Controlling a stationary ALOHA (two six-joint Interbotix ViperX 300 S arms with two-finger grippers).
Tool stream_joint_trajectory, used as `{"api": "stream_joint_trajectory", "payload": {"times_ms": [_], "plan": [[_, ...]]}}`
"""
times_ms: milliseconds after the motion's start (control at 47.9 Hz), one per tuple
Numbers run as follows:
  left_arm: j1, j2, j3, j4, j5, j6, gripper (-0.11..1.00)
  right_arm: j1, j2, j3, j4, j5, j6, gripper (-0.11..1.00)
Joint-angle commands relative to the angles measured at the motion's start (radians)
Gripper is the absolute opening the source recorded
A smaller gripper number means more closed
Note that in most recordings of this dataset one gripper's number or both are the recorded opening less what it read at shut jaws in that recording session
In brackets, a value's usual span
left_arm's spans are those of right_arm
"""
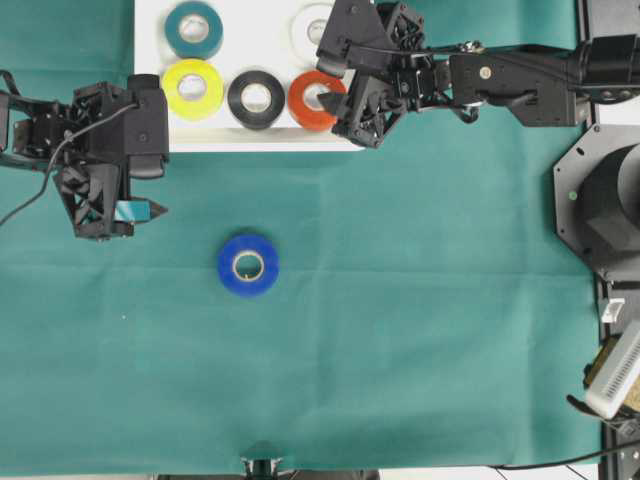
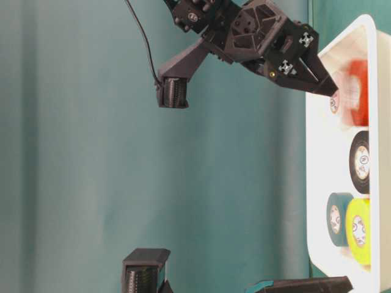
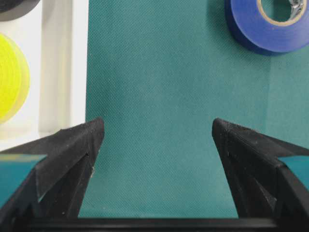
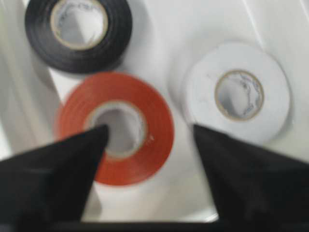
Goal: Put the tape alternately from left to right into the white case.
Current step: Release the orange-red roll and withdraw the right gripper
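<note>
1. The blue roll (image 1: 248,265) lies flat on the green counter (image 1: 400,350), outside the white case (image 1: 150,60), ring axis upright. It is the only tape not yet stowed.
2. The case holds five rolls: teal (image 1: 194,29), yellow (image 1: 192,88), black (image 1: 256,99), red-orange (image 1: 315,100), white (image 1: 312,28).
3. The right claw (image 4: 149,140) hangs over the red-orange roll with jaws parted, one tip over the core; the roll is still dropping to the case floor, looking let go.
4. The left claw (image 3: 157,133) is spread wide and empty.
5. The blue roll sits just right of and nearer than your left claw, the closer arm, so the next pick looks like its job.
</note>
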Motion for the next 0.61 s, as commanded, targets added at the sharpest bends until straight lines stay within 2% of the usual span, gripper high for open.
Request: {"api": "stream_joint_trajectory", "payload": {"times_ms": [0, 104, 146, 397, 585], "plan": [[-0.002, -0.012, -0.006, -0.002, -0.006, 0.0, 0.99, -0.002, -0.015, -0.008, -0.003, -0.002, 0.002, 0.52], [-0.002, -0.012, -0.006, -0.002, -0.006, 0.0, 0.99, -0.002, -0.015, -0.006, -0.003, -0.002, 0.002, 0.81], [-0.002, -0.012, -0.006, -0.002, -0.006, 0.0, 0.99, -0.002, -0.015, -0.005, -0.003, -0.002, 0.002, 0.88], [-0.002, -0.012, -0.006, 0.0, -0.008, 0.0, 0.99, 0.002, -0.017, -0.005, -0.003, -0.009, 0.002, 0.87], [-0.002, -0.012, -0.002, -0.002, -0.015, 0.0, 0.99, 0.043, -0.043, 0.012, -0.003, -0.029, 0.002, 0.87]]}}
